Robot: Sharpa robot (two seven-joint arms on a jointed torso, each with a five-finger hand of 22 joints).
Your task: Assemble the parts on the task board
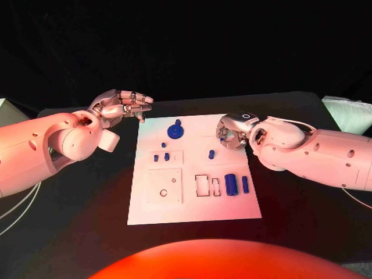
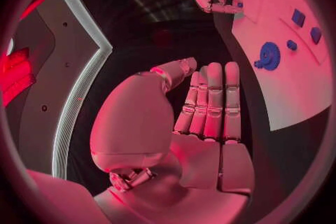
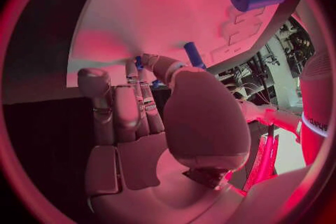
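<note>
Over the white task board (image 1: 195, 203) at frame centre, the right hand (image 1: 233, 131) hangs, fingers loosely curled, near a small blue peg (image 1: 211, 154), though whether it holds anything can't be told, while the left hand (image 1: 121, 106) waits open off the board's upper left.

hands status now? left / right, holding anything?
Left hand: open, holds nothing, beside the task board.
Right hand: over the board; cannot tell whether it holds anything.
</note>
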